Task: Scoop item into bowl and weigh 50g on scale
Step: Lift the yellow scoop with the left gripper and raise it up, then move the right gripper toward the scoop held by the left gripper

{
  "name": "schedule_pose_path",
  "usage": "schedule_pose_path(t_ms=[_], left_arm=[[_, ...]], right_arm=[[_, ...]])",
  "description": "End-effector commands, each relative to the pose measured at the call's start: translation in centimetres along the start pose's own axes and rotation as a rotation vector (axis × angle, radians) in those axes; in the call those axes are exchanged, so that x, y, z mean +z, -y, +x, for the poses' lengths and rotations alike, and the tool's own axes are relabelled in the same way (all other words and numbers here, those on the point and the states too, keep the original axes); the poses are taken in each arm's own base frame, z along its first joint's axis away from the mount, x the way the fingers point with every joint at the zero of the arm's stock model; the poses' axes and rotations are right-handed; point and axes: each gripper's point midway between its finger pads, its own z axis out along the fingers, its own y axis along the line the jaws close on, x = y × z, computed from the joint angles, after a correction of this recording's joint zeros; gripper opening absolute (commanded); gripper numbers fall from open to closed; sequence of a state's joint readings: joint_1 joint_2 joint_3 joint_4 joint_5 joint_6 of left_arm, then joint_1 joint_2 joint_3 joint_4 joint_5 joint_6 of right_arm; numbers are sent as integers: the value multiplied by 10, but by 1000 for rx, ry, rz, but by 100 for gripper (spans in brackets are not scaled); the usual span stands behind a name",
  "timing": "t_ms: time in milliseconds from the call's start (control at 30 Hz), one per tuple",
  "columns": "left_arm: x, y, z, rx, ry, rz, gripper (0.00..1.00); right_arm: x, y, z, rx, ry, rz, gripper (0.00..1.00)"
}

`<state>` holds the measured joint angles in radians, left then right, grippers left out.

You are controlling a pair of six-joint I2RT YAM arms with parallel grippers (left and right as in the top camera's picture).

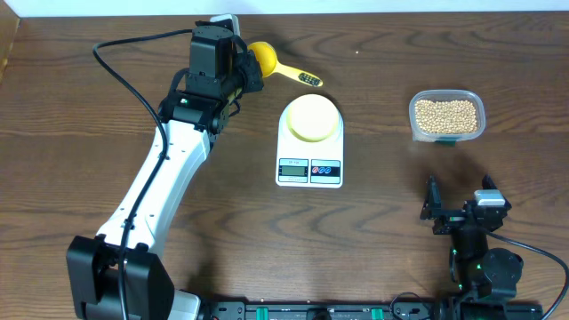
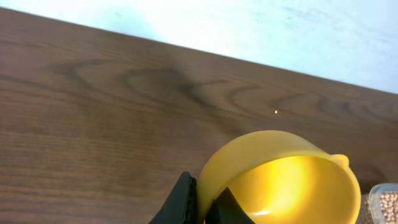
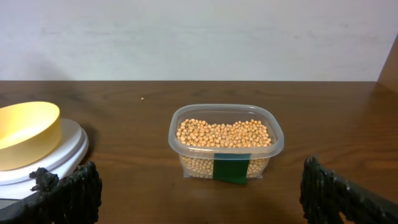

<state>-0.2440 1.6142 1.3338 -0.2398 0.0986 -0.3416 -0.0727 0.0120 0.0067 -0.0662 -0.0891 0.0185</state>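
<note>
The tan beans [image 1: 446,114] fill a clear plastic tub [image 1: 415,125] at the right; in the right wrist view the beans [image 3: 224,133] lie straight ahead. The pale bowl [image 1: 311,116] sits empty on the white scale [image 1: 308,169], and both show at the left of the right wrist view, bowl [image 3: 25,133] on scale [image 3: 65,152]. My left gripper [image 1: 244,69] is shut on the rim of a yellow measuring scoop [image 1: 265,57] at the back of the table, one finger inside the cup [image 2: 292,180] and one outside. My right gripper [image 1: 458,209] is open and empty, in front of the tub.
The scoop's handle [image 1: 307,79] points right toward the scale. The tub has a green label [image 3: 231,168] on its near side. A pale wall [image 2: 249,25] stands behind the table's back edge.
</note>
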Motion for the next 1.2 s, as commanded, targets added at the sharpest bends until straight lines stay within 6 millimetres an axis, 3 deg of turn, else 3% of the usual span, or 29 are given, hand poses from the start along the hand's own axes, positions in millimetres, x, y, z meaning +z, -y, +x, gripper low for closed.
schedule_pose_path(t_ms=[0, 200, 700, 867, 1033, 1167], left_arm=[[2, 0, -7, -12, 31, 3, 8], [1, 9, -29, -8, 122, 39, 8], [1, 7, -30, -8, 127, 29, 8], [1, 6, -27, -9, 114, 24, 8], [1, 6, -27, -9, 115, 24, 8], [1, 6, -27, -9, 115, 24, 8]], right_arm=[[0, 0, 1, 10, -2, 1, 99], [0, 0, 1, 10, -2, 1, 99], [0, 0, 1, 7, -2, 1, 99], [-3, 14, -32, -6, 132, 89, 99], [-10, 40, -47, 58, 204, 234, 99], [-14, 41, -64, 66, 276, 243, 99]])
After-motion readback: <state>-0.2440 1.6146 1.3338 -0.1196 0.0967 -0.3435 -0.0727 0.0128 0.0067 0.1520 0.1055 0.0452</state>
